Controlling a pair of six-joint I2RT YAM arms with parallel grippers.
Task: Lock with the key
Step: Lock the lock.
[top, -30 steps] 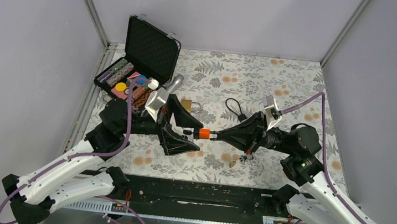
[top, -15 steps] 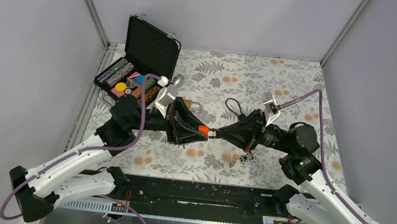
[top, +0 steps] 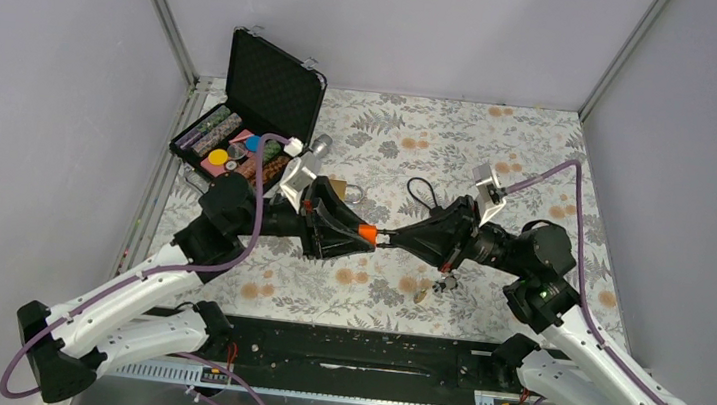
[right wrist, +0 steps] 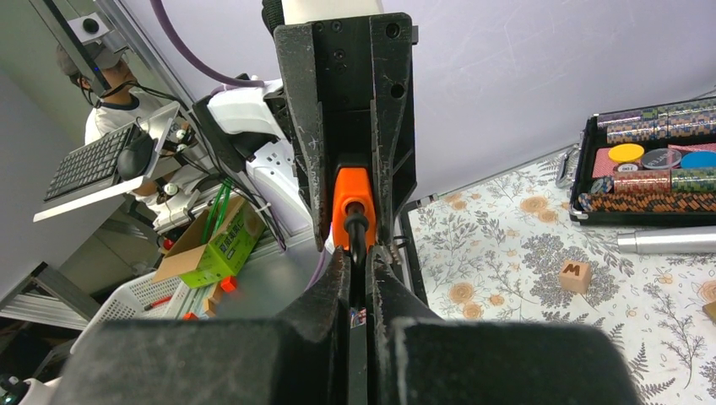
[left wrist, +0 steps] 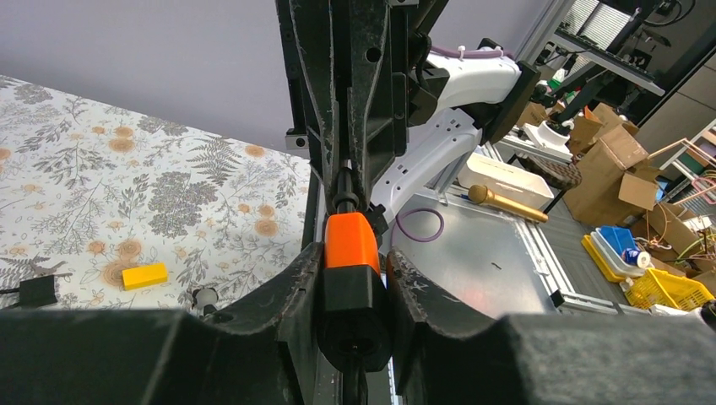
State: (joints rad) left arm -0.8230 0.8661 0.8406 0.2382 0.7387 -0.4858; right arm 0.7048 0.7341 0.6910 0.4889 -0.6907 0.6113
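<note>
Over mid tabletop (top: 531, 150) the arms meet nose to nose. The left end effector (top: 359, 233) clamps the orange-and-black lock (left wrist: 350, 245), and the right end effector (right wrist: 360, 272) is pinched shut on the thin dark shackle coming out of the lock's orange end. Lock & shackle share one left-right axis.

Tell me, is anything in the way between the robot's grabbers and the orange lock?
Nothing visible. The left gripper is shut on the orange lock, and the right gripper pinches the thin black piece sticking out of its end.
</note>
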